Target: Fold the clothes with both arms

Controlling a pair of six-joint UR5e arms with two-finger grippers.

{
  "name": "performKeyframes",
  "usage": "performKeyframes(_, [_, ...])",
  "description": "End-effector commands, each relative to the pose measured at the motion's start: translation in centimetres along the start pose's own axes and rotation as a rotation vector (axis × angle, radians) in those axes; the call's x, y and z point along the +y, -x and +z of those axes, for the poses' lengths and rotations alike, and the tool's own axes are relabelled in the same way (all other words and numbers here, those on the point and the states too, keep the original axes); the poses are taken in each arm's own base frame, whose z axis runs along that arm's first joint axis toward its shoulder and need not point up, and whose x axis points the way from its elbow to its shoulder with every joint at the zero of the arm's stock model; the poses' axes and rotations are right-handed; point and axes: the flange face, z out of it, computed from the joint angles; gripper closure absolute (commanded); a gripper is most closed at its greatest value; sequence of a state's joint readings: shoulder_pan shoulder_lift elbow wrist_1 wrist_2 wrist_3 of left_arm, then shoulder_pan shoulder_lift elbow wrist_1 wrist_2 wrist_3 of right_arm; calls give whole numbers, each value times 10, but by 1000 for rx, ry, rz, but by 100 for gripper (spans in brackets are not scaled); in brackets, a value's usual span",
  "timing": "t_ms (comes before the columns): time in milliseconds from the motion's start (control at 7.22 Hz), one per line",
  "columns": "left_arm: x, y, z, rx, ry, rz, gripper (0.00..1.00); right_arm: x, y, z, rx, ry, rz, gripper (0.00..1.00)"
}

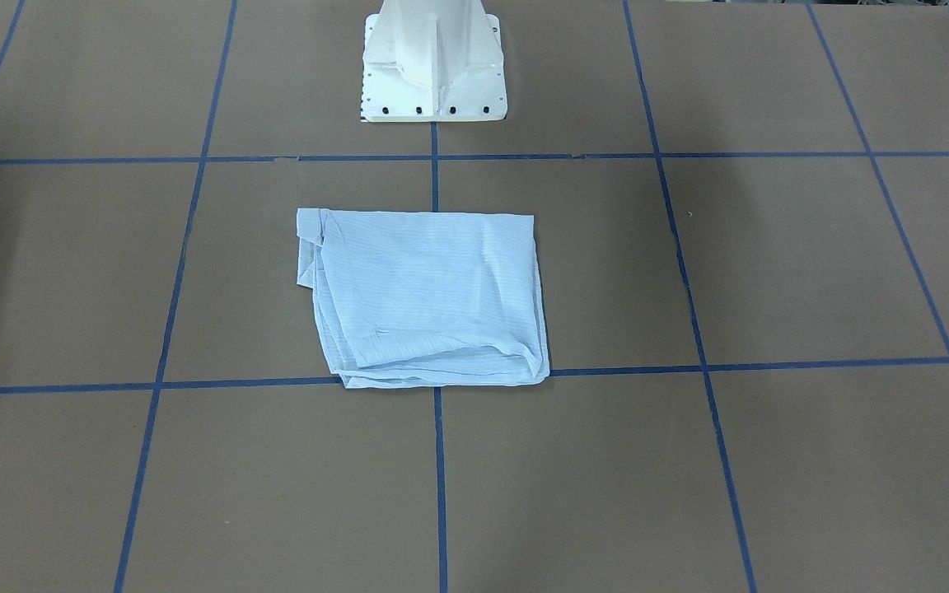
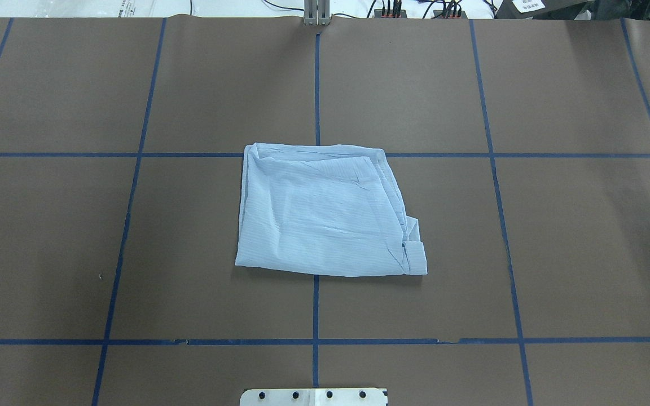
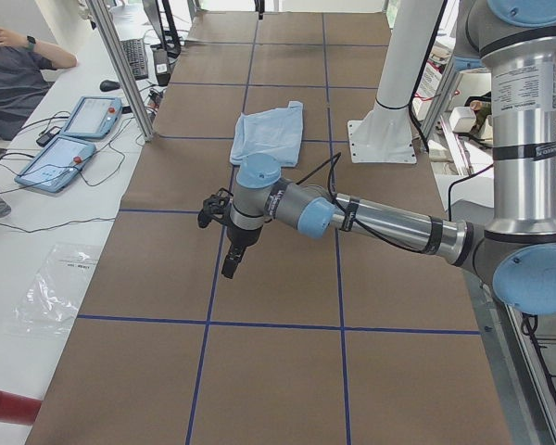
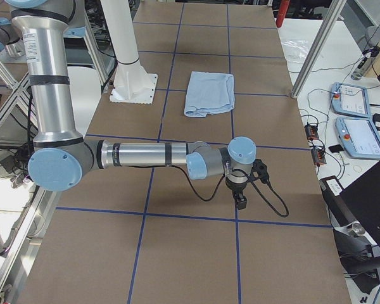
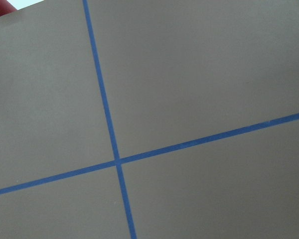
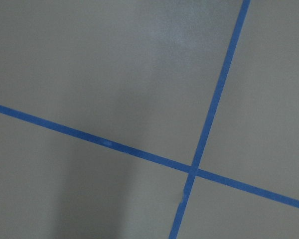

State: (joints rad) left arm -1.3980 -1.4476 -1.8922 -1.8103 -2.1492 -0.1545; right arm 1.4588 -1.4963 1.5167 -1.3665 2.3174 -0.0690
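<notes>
Bright even light, faint shadows, sharp

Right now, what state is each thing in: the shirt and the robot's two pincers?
shirt: folded into a rough rectangle, lying flat, nothing touching it.
left pincer: pointing down over bare table, away from the shirt; open or shut, cannot tell.
right pincer: likewise pointing down, far off; cannot tell.

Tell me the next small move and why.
Probably bring the right gripper in toward the shirt. It lies folded mid-table, but a flap juts out at the corner on that arm's side, and the gripper hangs far off.
</notes>
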Motion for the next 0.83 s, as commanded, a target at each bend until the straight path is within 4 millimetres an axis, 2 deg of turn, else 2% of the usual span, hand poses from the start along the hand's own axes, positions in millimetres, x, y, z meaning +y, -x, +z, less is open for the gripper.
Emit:
performKeyframes(0, [9, 28, 38, -10, 41, -20, 0, 6, -5, -4, 17, -23, 2, 0])
performKeyframes(138, [15, 34, 46, -5, 63, -36, 0, 12, -4, -13, 13, -18, 62, 0])
performKeyframes(277, [19, 35, 45, -1, 86, -54, 0, 22, 9, -40, -13, -10, 131, 0])
performKeyframes(415, [20, 32, 47, 45, 142, -92, 0, 30, 38, -69, -16, 30, 169, 0])
performKeyframes(554, [21, 30, 41, 67, 156, -108, 0, 36, 47, -79, -17, 48, 186, 0])
performKeyframes(692, [25, 44, 36, 60, 146, -120, 0, 40, 42, -73, -18, 60, 197, 0])
